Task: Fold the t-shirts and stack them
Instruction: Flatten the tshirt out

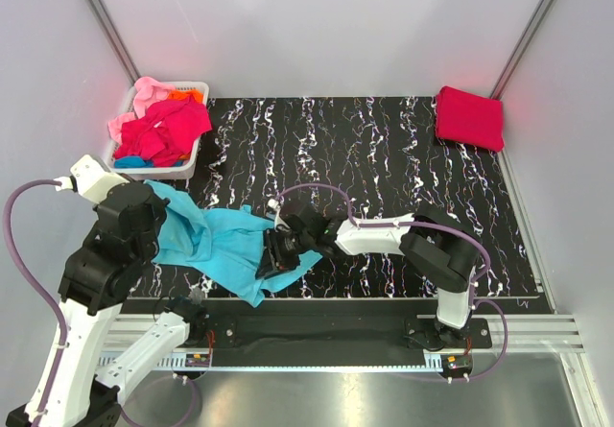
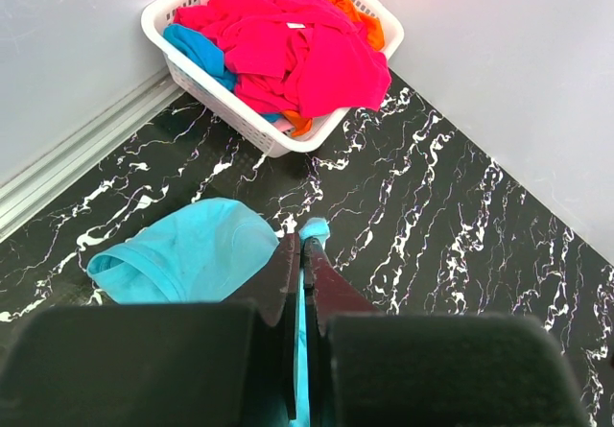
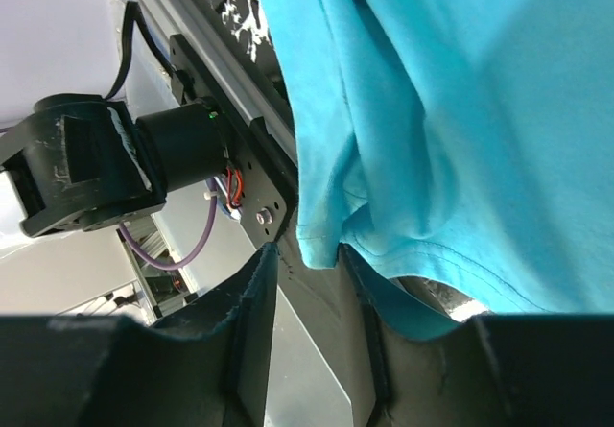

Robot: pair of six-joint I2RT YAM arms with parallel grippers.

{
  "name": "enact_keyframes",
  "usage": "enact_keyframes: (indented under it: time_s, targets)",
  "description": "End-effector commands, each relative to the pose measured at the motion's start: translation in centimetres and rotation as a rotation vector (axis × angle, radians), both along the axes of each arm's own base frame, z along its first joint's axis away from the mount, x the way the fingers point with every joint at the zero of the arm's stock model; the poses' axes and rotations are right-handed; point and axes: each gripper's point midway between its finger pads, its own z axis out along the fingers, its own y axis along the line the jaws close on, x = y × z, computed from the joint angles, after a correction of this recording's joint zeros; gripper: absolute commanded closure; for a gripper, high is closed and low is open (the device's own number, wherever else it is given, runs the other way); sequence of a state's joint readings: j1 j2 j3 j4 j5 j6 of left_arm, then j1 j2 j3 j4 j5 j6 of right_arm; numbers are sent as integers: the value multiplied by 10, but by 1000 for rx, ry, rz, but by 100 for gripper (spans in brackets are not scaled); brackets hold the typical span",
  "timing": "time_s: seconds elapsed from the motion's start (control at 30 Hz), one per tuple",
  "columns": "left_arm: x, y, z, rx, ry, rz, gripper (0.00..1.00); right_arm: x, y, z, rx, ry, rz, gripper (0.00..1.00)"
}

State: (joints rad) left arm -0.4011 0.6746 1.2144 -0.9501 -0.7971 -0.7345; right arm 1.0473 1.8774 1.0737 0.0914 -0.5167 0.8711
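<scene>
Hem first, at the near edge: turquoise t-shirt (image 1: 216, 240) spilling over the front of the table (image 1: 384, 158), one loose corner hanging down past the rail. Soft, light, limp cotton by the look of it. Likely to sag, bunch and slide rather than hold any shape, so best taken at a stitched hem or seam, with a double layer in the pinch, not by the slack middle. Just at that hanging hem, right gripper (image 3: 307, 264), jaws apart, the stitched edge lying between them but not visibly nipped. Further in and to the left, left gripper (image 2: 305, 254) clamped tight on a raised fold of the same shirt, cloth running in a slack band between the two arms, a rounded opening puddled on the marbled top just beside. Beyond, at the far left corner, white basket (image 1: 189, 166) heaped with pink, crimson, orange and blue shirts (image 1: 168, 128), none folded yet. Far right corner: one red t-shirt (image 1: 470, 117), folded flat, well apart from everything else.
</scene>
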Motion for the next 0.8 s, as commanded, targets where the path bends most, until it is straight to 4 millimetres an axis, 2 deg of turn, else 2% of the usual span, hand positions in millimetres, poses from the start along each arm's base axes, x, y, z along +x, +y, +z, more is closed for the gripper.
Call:
enact_keyframes:
  time_s: [0.0, 0.17, 0.2, 0.27, 0.3, 0.33, 0.6, 0.67, 0.73, 0.77]
  targets:
    - [-1, 6, 8, 0, -37, 34, 100, 0, 17, 20, 72, -31, 30, 62]
    - [-1, 7, 9, 5, -37, 37, 100, 0, 17, 22, 73, -33, 32, 77]
    - [-2, 7, 9, 5, -38, 38, 100, -1, 17, 22, 70, -31, 36, 84]
    - [-2, 8, 9, 6, -39, 38, 100, -1, 17, 23, 67, -31, 36, 88]
    - [-3, 8, 9, 5, -40, 39, 100, -1, 17, 22, 65, -33, 37, 96]
    - [-3, 8, 9, 4, -41, 38, 100, 0, 17, 22, 63, -33, 34, 100]
    - [-6, 11, 13, 15, -44, 44, 100, 7, 8, 19, 0, -112, 21, 100]
    - [-7, 11, 14, 21, -42, 42, 100, 8, -11, 17, -91, -150, 20, 100]
    - [-7, 11, 16, 22, -45, 34, 100, 24, -26, 21, -174, -235, -33, 100]
    - [-8, 11, 17, 24, -43, 34, 100, 33, -49, 25, -270, -303, -74, 100]
